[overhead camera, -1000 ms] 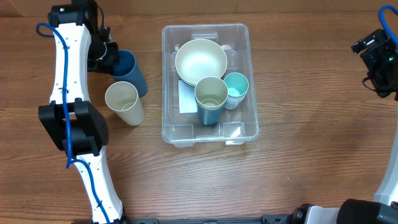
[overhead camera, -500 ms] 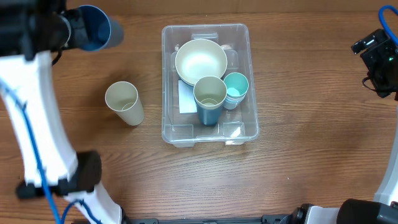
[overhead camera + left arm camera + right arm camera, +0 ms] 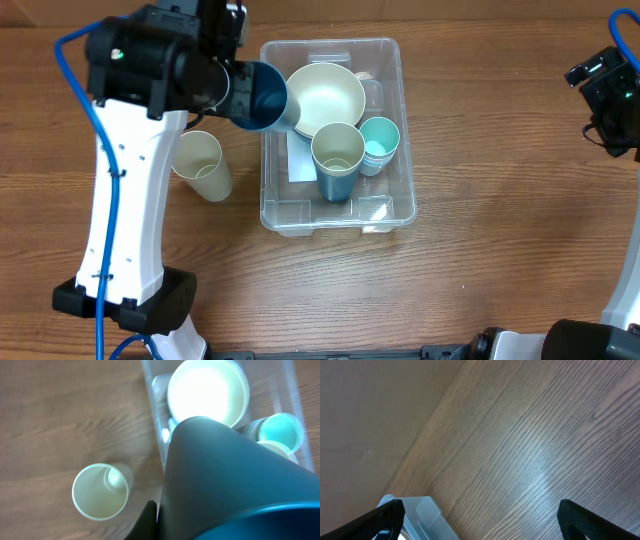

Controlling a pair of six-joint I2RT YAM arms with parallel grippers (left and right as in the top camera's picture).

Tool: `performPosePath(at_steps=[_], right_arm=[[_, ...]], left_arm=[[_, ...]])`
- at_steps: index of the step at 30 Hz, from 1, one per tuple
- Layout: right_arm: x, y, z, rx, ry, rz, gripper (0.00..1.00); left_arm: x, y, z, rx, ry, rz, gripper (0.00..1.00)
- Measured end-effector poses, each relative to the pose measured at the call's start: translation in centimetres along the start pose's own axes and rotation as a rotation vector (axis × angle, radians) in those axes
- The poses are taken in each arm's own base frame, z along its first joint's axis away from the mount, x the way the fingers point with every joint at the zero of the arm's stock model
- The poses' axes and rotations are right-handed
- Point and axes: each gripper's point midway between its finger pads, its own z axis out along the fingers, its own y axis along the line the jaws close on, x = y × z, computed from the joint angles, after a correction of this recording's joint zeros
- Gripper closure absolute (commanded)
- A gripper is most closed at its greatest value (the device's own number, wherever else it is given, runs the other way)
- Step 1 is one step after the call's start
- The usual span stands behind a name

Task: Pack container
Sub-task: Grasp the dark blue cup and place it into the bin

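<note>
The clear container (image 3: 404, 170) sits mid-table. It holds a cream bowl (image 3: 323, 96), a blue cup with a cream inside (image 3: 338, 152) and a teal cup (image 3: 381, 137); a white label (image 3: 299, 158) shows on its base. My left gripper (image 3: 230, 90) is shut on a dark blue cup (image 3: 258, 95), which is tilted above the container's left rim. In the left wrist view that dark blue cup (image 3: 225, 475) fills the lower right, below the cream bowl (image 3: 207, 391). Far to the right, my right gripper (image 3: 608, 92) is open and empty; its wrist view shows only a corner of the container (image 3: 427, 512).
A cream cup (image 3: 198, 162) stands upright on the wooden table just left of the container, under my left arm; it is also in the left wrist view (image 3: 100, 491). Bare wood lies between the container and my right gripper (image 3: 485, 520).
My left gripper has lifted the dark blue cup off the table beside the cream cup, swung it up and back, then right to the container's left rim. The right arm has not moved.
</note>
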Motion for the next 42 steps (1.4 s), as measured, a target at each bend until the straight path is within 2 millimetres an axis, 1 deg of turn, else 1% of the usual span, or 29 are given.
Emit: performPosePath(at_steps=[2,4,6,10,12,14,15,17,20,21,22,23,24,28,32,33,34,36,38,39,40,42], right_arm=[[0.0,0.0,0.0,0.0,0.001,0.0,0.0],[0.0,0.0,0.0,0.0,0.0,0.0,0.0],[0.0,0.0,0.0,0.0,0.0,0.0,0.0],[0.0,0.0,0.0,0.0,0.001,0.0,0.0],[0.0,0.0,0.0,0.0,0.001,0.0,0.0],[0.0,0.0,0.0,0.0,0.001,0.0,0.0],[0.0,0.0,0.0,0.0,0.001,0.0,0.0],[0.0,0.0,0.0,0.0,0.001,0.0,0.0],[0.0,0.0,0.0,0.0,0.0,0.0,0.0],[0.0,0.0,0.0,0.0,0.0,0.0,0.0],[0.0,0.0,0.0,0.0,0.001,0.0,0.0],[0.0,0.0,0.0,0.0,0.0,0.0,0.0],[0.0,0.0,0.0,0.0,0.0,0.0,0.0],[0.0,0.0,0.0,0.0,0.001,0.0,0.0],[0.0,0.0,0.0,0.0,0.001,0.0,0.0],[0.0,0.0,0.0,0.0,0.001,0.0,0.0],[0.0,0.0,0.0,0.0,0.0,0.0,0.0],[0.0,0.0,0.0,0.0,0.001,0.0,0.0],[0.0,0.0,0.0,0.0,0.0,0.0,0.0],[0.0,0.0,0.0,0.0,0.0,0.0,0.0],[0.0,0.0,0.0,0.0,0.0,0.0,0.0],[0.0,0.0,0.0,0.0,0.0,0.0,0.0]], left_arm=[[0.9,0.4,1.5,-0.025,0.058,-0.008,0.96],[1.8,0.2,2.8,-0.02,0.113,-0.004,0.96],[2.6,-0.4,4.0,-0.014,0.155,0.009,0.96],[3.8,-2.2,6.3,-0.003,0.204,0.058,0.96],[4.0,-2.8,7.6,0.001,0.213,0.072,0.96],[4.2,-3.0,9.2,-0.001,0.22,0.071,0.96],[4.5,-3.0,10.3,-0.003,0.229,0.067,0.96],[5.4,-2.9,12.1,-0.009,0.258,0.059,0.96],[6.5,-2.8,14.1,-0.017,0.287,0.045,0.96],[6.7,-2.8,14.6,-0.019,0.29,0.044,0.95],[7.0,-2.7,15.1,-0.019,0.295,0.044,0.91],[7.1,-2.7,15.2,-0.02,0.298,0.044,0.83],[7.2,-2.7,15.3,-0.02,0.3,0.044,0.78],[7.1,-2.8,15.4,-0.017,0.297,0.037,0.72],[7.3,-2.7,15.4,-0.018,0.305,0.037,0.73],[7.6,-2.7,15.2,-0.021,0.317,0.037,0.71],[7.8,-2.6,15.0,-0.023,0.328,0.038,0.65],[7.9,-2.5,13.8,-0.027,0.348,0.041,0.55],[6.7,-2.4,11.7,-0.023,0.321,0.04,0.44],[5.8,-2.3,9.9,-0.023,0.291,0.034,0.4],[4.9,-1.9,8.6,-0.028,0.256,0.031,0.36],[3.6,-0.6,5.9,-0.053,0.199,0.008,0.36]])
